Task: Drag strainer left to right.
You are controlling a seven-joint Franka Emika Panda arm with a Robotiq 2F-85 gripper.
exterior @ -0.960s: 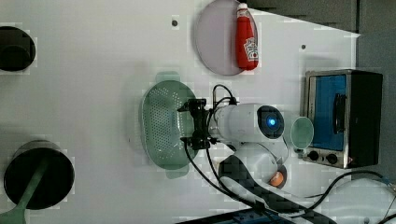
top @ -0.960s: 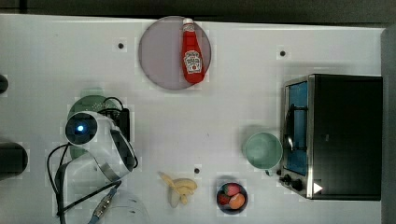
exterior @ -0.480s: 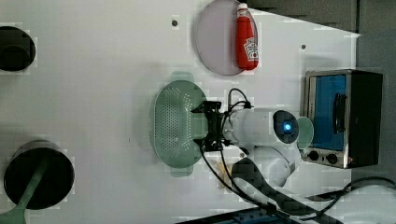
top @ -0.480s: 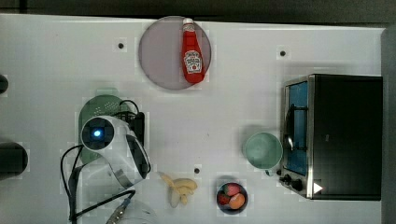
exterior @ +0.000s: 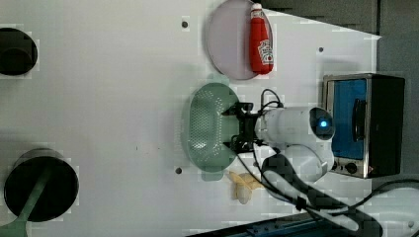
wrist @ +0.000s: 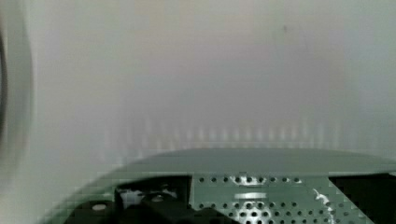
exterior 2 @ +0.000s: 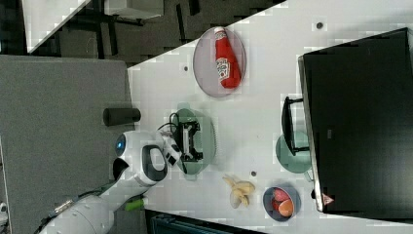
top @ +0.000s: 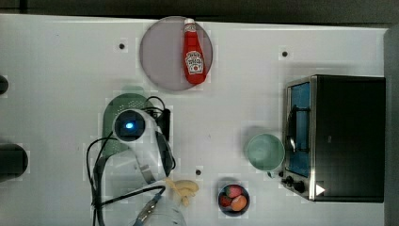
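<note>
The gripper (exterior: 236, 130) sits just right of centre in the left view, its 2 fingers (exterior: 232, 111) spread wide at the right rim of the strainer (exterior: 207, 129), grasping nothing. In the right view the gripper (exterior 2: 191, 141) hangs over the strainer (exterior 2: 208, 139) near the middle of the frame, with the white arm (exterior 2: 146, 165) reaching in from the lower left. In the wrist view the strainer (wrist: 261, 163) fills the lower middle, its holed base between the dark fingers (wrist: 140, 205) and its pale rim arching above them, with bare table (wrist: 210, 70) beyond.

In the top view the strainer (top: 115, 113) lies left of centre, mostly under the arm (top: 141, 141), with a green edge showing at the arm's upper left. A banana (top: 184, 188) lies at the lower middle of the top view, just right of the arm's base, and a dark bowl of fruit (top: 234, 200) sits further right. A plain green bowl (top: 266, 151) stands right of centre, touching or just beside the front of the toaster oven (top: 339, 136) at the right edge.

At the upper middle of the top view a grey plate (top: 162, 56) holds 1 ketchup bottle (top: 194, 54), which lies on its side at the plate's right part, well apart from the strainer. In the left view 2 dark round things (exterior: 17, 52) (exterior: 42, 185) sit at the far left edge.
</note>
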